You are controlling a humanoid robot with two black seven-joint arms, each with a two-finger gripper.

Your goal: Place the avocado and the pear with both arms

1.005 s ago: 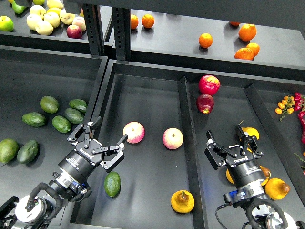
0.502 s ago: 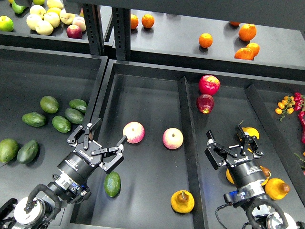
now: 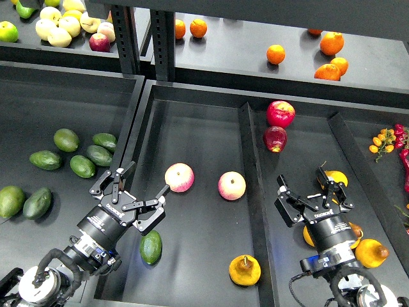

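Black bins everywhere; left gripper (image 3: 135,189) is spread wide, angled up-right above the avocado (image 3: 151,247). Right gripper (image 3: 311,189) also gapes wide, pear (image 3: 245,270) sitting apart.

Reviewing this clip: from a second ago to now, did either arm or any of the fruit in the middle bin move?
Only the left gripper moved: it slid slightly back toward the lower left, open and empty, above the avocado. The right gripper stayed put, open. The avocado, the pear and both pink apples lie where they were. Nothing was grasped or released.
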